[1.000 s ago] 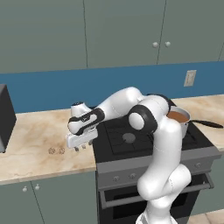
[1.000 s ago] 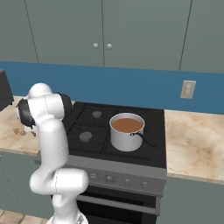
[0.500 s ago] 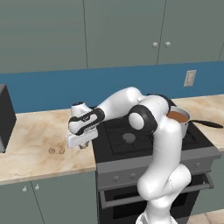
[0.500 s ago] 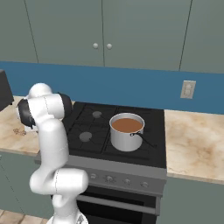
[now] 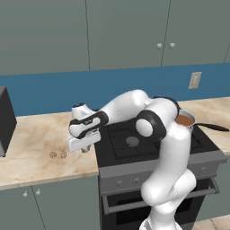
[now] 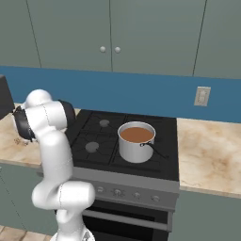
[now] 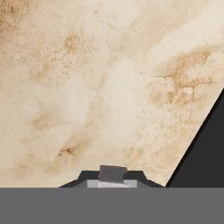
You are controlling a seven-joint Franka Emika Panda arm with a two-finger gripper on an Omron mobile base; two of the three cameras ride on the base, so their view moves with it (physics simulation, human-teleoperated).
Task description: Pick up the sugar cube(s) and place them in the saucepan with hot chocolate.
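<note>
Gripper (image 5: 83, 148) just went from wide open to closed on a sugar cube in the last second; the arm barely shifted meanwhile, low over the counter (image 5: 31, 152) at left-centre of the left base view. In the hand view a small grey cube (image 7: 112, 173) sits pinched between the fingertips at bottom centre, so the jaws look clamped on one sugar cube, nearly touching each other around it. Judgement: grasp step done; lift and carry to the pan come next.

Two other cubes (image 5: 58, 154) lie on the counter in the left base view, lower left, just left of the gripper, close together and not touching it. Speckle hard to make out at this size.

Pan (image 6: 136, 140) stands on the stove (image 6: 155, 160), centre of the right base view, front right burner, handle pointing to lower right. Brown liquid fills it near the rim; no cubes visible in it. In the left base view the pan is mostly hidden behind the arm's elbow at right, rim and handle showing.

Pan is well apart from the gripper, across the stove. No cubes delivered by the look of it; task early.
</note>
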